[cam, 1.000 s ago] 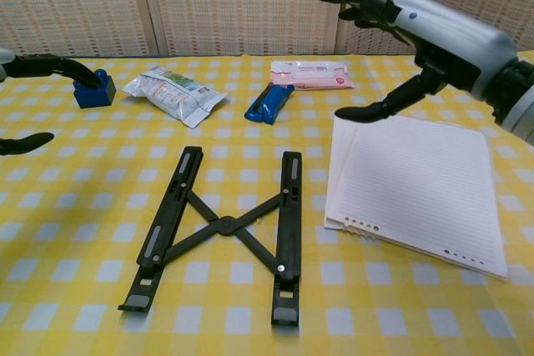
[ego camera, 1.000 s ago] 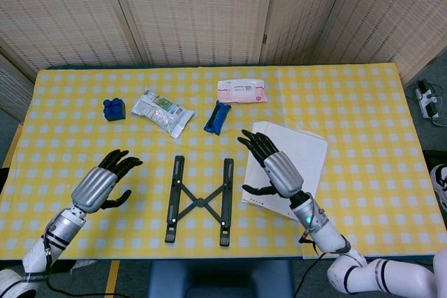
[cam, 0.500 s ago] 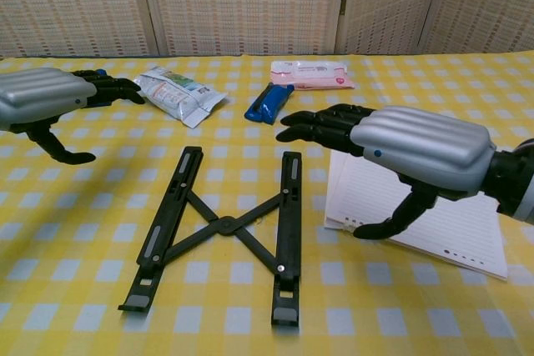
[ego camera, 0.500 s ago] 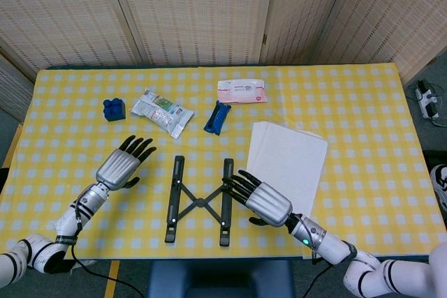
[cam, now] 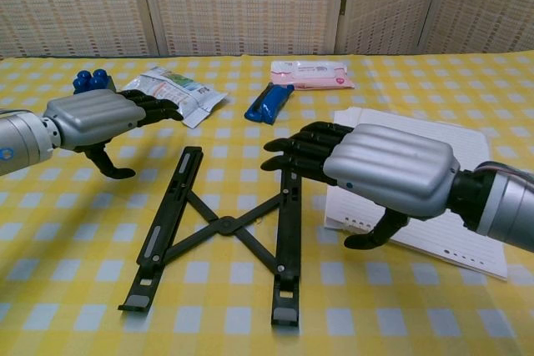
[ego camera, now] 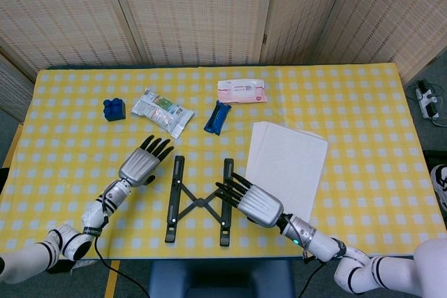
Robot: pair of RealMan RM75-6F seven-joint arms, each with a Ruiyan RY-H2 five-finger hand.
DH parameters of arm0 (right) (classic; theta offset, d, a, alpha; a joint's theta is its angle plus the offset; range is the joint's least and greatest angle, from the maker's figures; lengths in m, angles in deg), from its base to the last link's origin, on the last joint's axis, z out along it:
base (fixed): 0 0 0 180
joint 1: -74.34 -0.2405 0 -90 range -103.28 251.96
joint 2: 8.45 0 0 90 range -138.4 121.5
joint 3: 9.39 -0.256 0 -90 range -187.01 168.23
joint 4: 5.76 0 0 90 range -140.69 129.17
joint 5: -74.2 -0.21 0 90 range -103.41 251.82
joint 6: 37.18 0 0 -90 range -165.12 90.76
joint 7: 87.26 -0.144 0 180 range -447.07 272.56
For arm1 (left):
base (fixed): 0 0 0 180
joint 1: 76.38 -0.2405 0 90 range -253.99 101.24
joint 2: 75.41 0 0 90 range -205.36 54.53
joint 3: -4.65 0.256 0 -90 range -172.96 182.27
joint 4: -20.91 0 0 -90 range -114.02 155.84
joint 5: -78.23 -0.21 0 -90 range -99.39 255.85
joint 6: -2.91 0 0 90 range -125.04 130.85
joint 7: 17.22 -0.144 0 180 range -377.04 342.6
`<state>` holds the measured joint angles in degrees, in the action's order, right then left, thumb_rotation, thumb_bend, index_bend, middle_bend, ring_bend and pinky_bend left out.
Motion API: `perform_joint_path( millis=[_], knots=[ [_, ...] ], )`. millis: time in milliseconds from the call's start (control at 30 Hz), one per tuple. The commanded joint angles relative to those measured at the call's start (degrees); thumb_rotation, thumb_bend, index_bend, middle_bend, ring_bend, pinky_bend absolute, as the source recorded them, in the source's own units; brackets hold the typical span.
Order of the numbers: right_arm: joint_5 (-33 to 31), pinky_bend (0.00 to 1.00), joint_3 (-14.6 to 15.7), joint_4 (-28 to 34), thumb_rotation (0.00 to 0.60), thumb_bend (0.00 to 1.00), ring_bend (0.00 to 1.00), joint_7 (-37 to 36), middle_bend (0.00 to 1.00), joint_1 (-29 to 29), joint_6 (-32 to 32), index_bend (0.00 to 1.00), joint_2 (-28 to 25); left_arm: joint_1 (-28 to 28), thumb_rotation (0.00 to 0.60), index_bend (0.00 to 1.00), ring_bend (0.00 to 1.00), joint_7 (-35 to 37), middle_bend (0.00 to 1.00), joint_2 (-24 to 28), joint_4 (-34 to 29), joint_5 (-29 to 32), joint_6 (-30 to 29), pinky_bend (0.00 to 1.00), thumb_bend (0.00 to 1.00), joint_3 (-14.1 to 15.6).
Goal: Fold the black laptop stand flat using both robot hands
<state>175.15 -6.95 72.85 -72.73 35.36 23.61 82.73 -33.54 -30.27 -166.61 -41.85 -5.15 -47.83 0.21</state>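
The black laptop stand [ego camera: 199, 200] [cam: 219, 227] lies spread on the yellow checked cloth, two long bars joined by a crossed X link. My left hand [ego camera: 142, 164] [cam: 98, 119] hovers open just left of the left bar, fingers stretched forward, thumb hanging down. My right hand [ego camera: 251, 202] [cam: 380, 167] is open beside the right bar. Its fingertips [cam: 279, 154] reach over that bar's upper half. Whether they touch it I cannot tell. Neither hand holds anything.
A stack of lined paper [ego camera: 288, 165] [cam: 434, 189] lies right of the stand, partly under my right hand. Farther back sit a blue clip-like object [ego camera: 217, 116], a pink wipes pack [ego camera: 242, 91], a white snack packet [ego camera: 161, 110] and a blue block [ego camera: 114, 109].
Both hands have closed in on the stand. The left hand moved right and forward to the left bar. The right hand dropped lower and shifted left over the right bar.
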Motion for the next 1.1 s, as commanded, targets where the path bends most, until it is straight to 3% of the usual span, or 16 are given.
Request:
perform_joint_path(
  millis=[33,733,1100],
  knots=[
    [-0.1,0.0,0.0,-1.9,0.6,0.22,0.0,0.2,0.0,-0.2,-0.4,0.0,1.4,0.3,0.6,0.05,0.0,1.2,0.0,-0.6,0.1,0.3,0.5,0.0,0.31,0.1],
    [2.9,0.0,0.7,-17.6,0.6,0.22,0.0,-0.9,0.0,-0.9,3.6,0.0,12.4,2.1,0.6,0.04,0.0,7.1,0.0,-5.2,3.8,1.9,2.3,0.0,0.3,-0.3],
    [3.4,0.0,0.4,-26.1,0.6,0.22,0.0,-5.5,0.0,-1.5,6.9,0.0,18.9,1.8,0.6,0.04,0.0,9.7,0.0,-5.7,4.2,2.2,1.8,0.0,0.3,-0.1]
  ],
)
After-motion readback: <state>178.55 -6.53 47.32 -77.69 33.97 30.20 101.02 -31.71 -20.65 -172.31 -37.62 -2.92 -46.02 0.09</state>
